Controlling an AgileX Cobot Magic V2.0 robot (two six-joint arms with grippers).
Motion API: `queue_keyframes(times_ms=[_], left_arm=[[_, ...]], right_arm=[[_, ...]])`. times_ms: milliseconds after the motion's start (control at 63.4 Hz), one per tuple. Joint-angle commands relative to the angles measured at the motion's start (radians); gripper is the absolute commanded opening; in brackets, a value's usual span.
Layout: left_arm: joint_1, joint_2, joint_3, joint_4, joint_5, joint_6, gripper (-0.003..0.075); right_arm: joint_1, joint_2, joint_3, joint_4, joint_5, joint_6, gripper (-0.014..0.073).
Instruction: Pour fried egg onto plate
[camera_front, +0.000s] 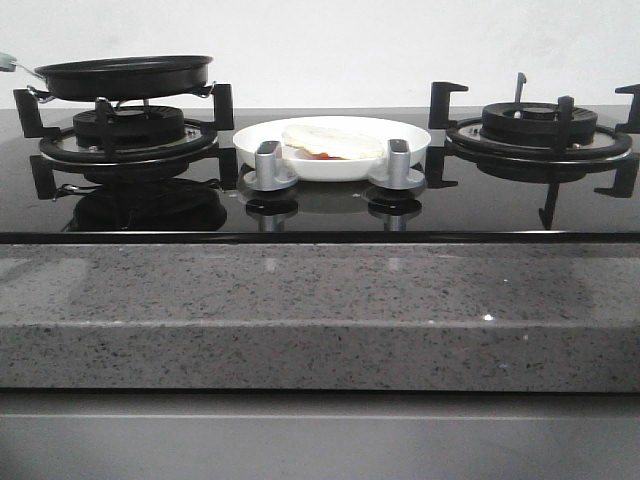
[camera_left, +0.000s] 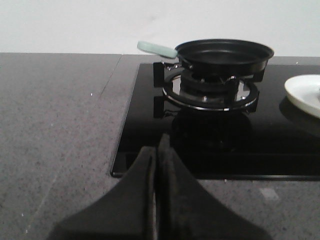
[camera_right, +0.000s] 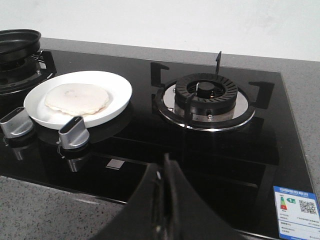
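Note:
The fried egg (camera_front: 333, 141) lies flat on the white plate (camera_front: 415, 140) in the middle of the black hob; both show in the right wrist view too, the egg (camera_right: 76, 97) on the plate (camera_right: 117, 92). An edge of the plate shows in the left wrist view (camera_left: 304, 92). The black frying pan (camera_front: 125, 75) stands empty on the left burner, its pale green handle (camera_left: 156, 48) pointing away from the plate. My left gripper (camera_left: 157, 150) is shut and empty over the counter at the hob's front edge. My right gripper (camera_right: 165, 167) is shut and empty near the right burner (camera_right: 205, 97).
Two silver knobs (camera_front: 268, 165) (camera_front: 398, 165) stand in front of the plate. Black burner grates (camera_front: 540, 125) rise on both sides. A grey speckled counter (camera_front: 320, 310) surrounds the hob, with a white wall behind.

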Motion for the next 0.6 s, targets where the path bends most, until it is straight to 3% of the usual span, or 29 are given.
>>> queue_keyframes(times_ms=[0,236,583], left_arm=[[-0.009,-0.044,0.047,0.000,-0.104,-0.012,-0.0020],[-0.009,-0.069,0.164,-0.002,-0.181,-0.012,-0.0020],[-0.009,-0.068,0.162,-0.004,-0.198,-0.012,-0.0020]], right_arm=[[-0.002,0.005,-0.029,-0.001,-0.080,-0.006,-0.0117],[-0.002,0.005,-0.029,-0.001,-0.078,-0.006,-0.0117],[-0.002,0.005,-0.029,-0.001,-0.077,-0.006,-0.0117]])
